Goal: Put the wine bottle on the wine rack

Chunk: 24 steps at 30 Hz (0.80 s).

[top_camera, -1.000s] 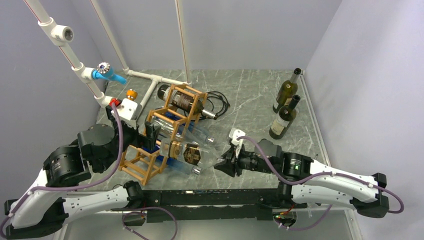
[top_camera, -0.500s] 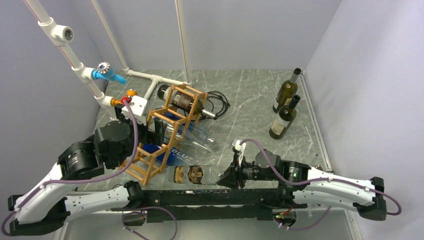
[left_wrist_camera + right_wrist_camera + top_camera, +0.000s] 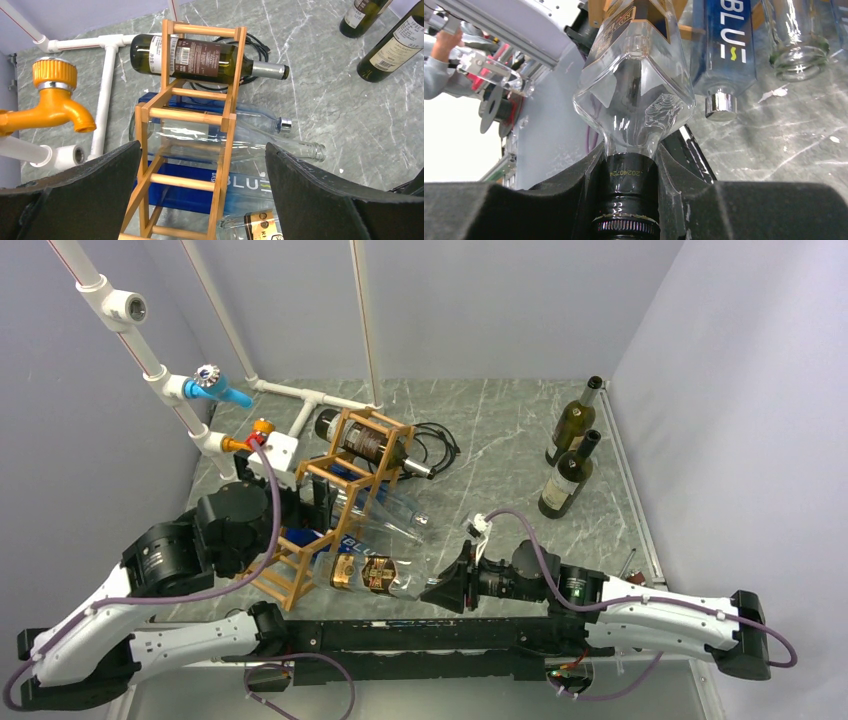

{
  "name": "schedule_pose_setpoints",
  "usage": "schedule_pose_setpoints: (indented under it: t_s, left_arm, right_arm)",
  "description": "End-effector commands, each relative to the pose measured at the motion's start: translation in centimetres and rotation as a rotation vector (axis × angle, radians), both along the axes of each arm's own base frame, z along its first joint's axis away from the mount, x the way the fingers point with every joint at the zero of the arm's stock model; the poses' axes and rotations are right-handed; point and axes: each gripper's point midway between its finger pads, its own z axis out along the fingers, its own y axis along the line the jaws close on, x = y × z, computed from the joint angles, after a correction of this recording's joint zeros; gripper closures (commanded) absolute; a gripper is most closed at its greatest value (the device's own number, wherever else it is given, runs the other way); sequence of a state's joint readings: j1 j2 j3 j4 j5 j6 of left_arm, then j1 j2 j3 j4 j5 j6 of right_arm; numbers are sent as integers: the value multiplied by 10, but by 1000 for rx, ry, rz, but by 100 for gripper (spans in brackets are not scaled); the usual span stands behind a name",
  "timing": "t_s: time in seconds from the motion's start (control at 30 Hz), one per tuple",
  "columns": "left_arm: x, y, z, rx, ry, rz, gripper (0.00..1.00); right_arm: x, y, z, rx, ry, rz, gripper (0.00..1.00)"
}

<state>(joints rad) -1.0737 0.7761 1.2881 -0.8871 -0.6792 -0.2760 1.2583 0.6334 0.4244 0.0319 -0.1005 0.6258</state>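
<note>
the wine rack (image 3: 340, 502) sits slantwise on the worktop (image 3: 500, 430). a dark bottle (image 3: 368, 447) lies in the rack's far cell, and a blue bottle (image 3: 318, 543) and a plain glass bottle (image 3: 395, 512) lie nearer its middle. the right fingers (image 3: 452, 582) clamp the neck of a clear wine bottle (image 3: 375, 573) with a brown label, its base at the rack's near end. two green bottles (image 3: 567, 475) stand well right of the rack.

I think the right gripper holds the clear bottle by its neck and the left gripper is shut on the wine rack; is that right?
No: the left wrist view shows the left gripper wide open before the wine rack. The right gripper does hold the clear bottle by its neck.
</note>
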Motion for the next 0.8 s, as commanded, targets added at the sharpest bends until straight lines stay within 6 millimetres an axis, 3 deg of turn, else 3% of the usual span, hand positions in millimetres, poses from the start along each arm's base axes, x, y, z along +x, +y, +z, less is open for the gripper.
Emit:
schedule_pose_setpoints:
  t_s: [0.0, 0.33, 0.5, 0.67, 0.77]
  left_arm:
    - [-2, 8, -5, -28, 8, 32, 0]
    - [-10, 15, -23, -27, 64, 41, 0]
    - [-17, 25, -42, -11, 134, 85, 0]
    - [-30, 49, -69, -3, 244, 193, 1]
    - [-41, 45, -85, -47, 304, 168, 0]
  right_arm:
    - [2, 11, 124, 420, -61, -4, 100]
    - [12, 22, 116, 544, 78, -78, 100]
    - [13, 31, 116, 575, 96, -113, 100]
    - [10, 42, 115, 585, 119, -126, 100]
    - [12, 47, 113, 592, 126, -157, 100]
